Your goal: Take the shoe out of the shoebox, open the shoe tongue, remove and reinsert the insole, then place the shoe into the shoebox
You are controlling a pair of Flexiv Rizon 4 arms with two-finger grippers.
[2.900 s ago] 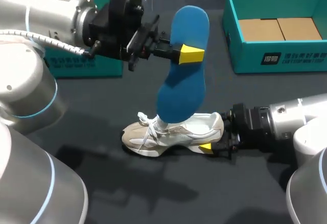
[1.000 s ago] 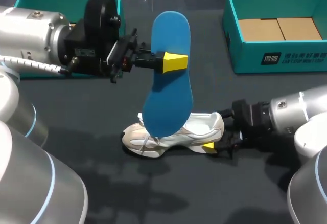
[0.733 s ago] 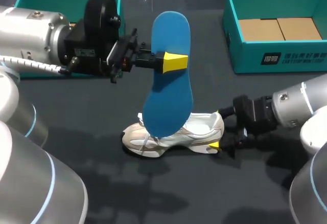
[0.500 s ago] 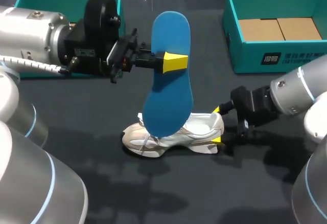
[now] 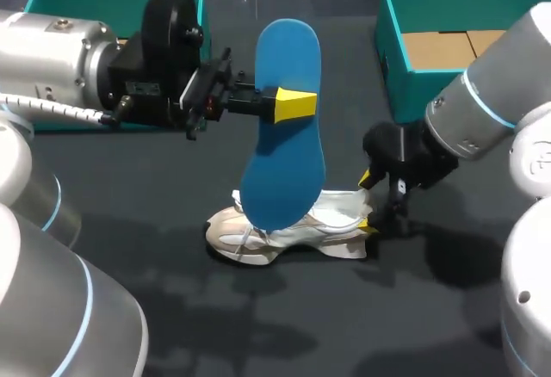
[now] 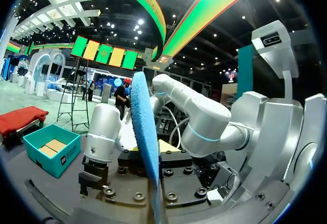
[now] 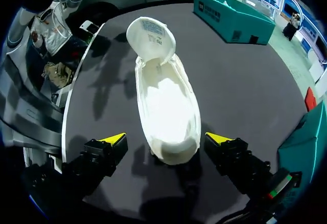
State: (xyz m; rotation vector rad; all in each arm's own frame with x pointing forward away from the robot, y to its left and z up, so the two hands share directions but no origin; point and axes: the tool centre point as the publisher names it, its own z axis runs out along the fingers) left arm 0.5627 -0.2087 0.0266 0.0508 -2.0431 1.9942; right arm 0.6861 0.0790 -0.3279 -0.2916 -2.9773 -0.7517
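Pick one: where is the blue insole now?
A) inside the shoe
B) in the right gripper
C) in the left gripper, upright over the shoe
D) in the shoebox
C: the left gripper is shut on the insole, holding it upright over the shoe, while the right gripper is open on either side of the shoe's heel, holding nothing.

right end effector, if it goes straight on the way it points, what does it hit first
Probably the shoe: its heel end lies just ahead of the right end effector, between its open fingers, though depth is unclear.
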